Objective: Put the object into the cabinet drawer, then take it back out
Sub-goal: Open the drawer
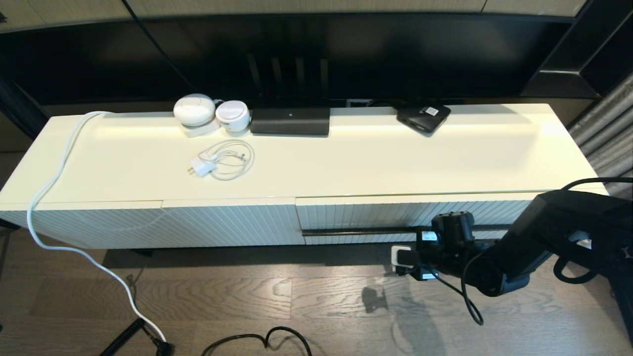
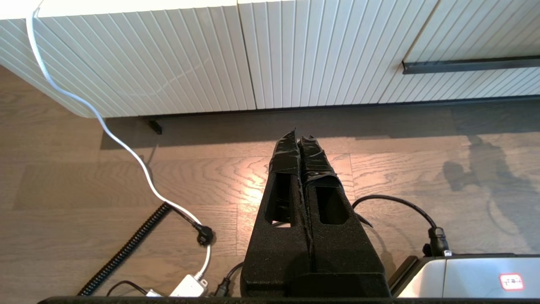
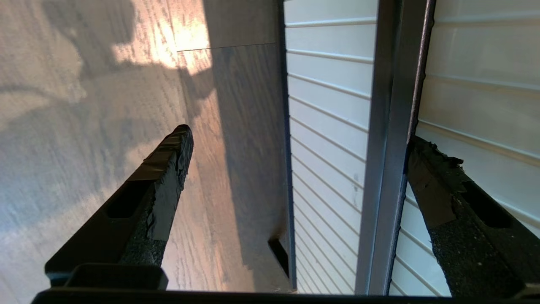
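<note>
The black umbrella shows in no view. The cabinet drawer (image 1: 395,211) is pushed in, its ribbed cream front flush with the cabinet. Its dark bar handle (image 1: 366,231) runs across the front. My right gripper (image 1: 426,236) is at about the middle of the handle. In the right wrist view this gripper (image 3: 300,137) is open and straddles the bar handle (image 3: 392,126): one fingertip (image 3: 426,169) rests against the bar's far side, the other hangs over the floor. My left gripper (image 2: 298,139) is shut on nothing, high over the wooden floor before the cabinet.
On the cabinet top lie a white charger with coiled cable (image 1: 220,162), two round white devices (image 1: 195,111), a long black box (image 1: 290,121) and a flat black box with a sticker (image 1: 423,116). A white cable (image 1: 49,198) hangs over the left end. Cords lie on the floor (image 1: 257,341).
</note>
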